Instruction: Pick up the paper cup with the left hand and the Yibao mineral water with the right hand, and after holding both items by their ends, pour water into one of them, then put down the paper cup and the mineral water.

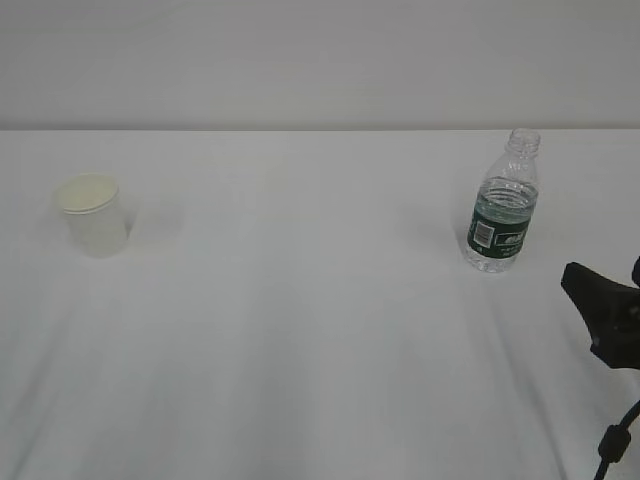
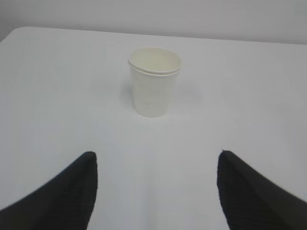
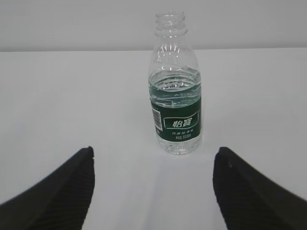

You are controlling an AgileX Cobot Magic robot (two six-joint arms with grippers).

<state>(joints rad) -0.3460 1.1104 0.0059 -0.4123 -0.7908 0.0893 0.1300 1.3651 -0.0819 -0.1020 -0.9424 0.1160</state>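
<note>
The cream-white paper cup point(image 1: 93, 213) stands upright at the left of the white table; in the left wrist view it point(image 2: 154, 81) stands ahead of my open, empty left gripper point(image 2: 156, 160). The Yibao mineral water point(image 1: 503, 203), uncapped and part full, stands upright at the right; in the right wrist view it point(image 3: 175, 88) is just ahead of my open, empty right gripper point(image 3: 153, 155). In the exterior view only part of the right gripper point(image 1: 603, 312) shows at the right edge, below and to the right of the bottle. The left arm is out of that view.
A white cloth covers the table point(image 1: 300, 330). A pale wall point(image 1: 320, 60) stands behind its far edge. A black cable point(image 1: 610, 445) hangs at the lower right corner.
</note>
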